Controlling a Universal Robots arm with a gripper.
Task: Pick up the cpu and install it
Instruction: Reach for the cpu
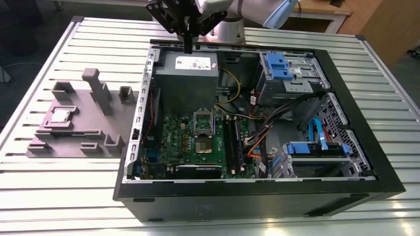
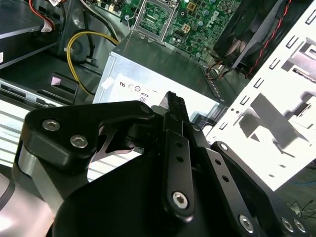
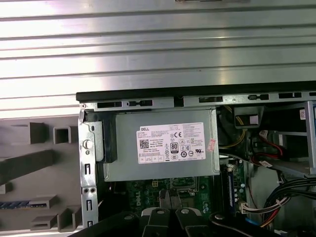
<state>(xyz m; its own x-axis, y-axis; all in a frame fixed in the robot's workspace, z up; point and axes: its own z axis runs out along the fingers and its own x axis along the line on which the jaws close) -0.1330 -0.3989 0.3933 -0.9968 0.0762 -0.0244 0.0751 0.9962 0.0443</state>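
Nearest in the exterior view is the black side wall of one open case (image 1: 262, 196), lying on a slatted metal table (image 1: 66, 196). Wooden furniture (image 1: 384, 24) and dark floor stand behind. Inside sit one power supply (image 1: 187, 73), one green board (image 1: 177, 137) with an uncovered socket (image 1: 203, 123), and two blue brackets (image 1: 279, 66). On the exterior view's left, one grey fixture (image 1: 78, 128) carries the single cpu (image 1: 62, 115), flat and well apart from the gripper (image 1: 189, 48). The gripper hangs above the case's far edge, over the supply.

In the second wrist view, the gripper (image 2: 175, 101) has its fingers pressed together with nothing between them, above the power supply (image 2: 133, 74), with the board (image 2: 197, 19) beyond.

In the first wrist view, the fingertips (image 3: 165, 197) meet over the board (image 3: 143, 190), with the supply (image 3: 163, 163), table (image 3: 148, 49) and fixture (image 3: 29, 163) around.
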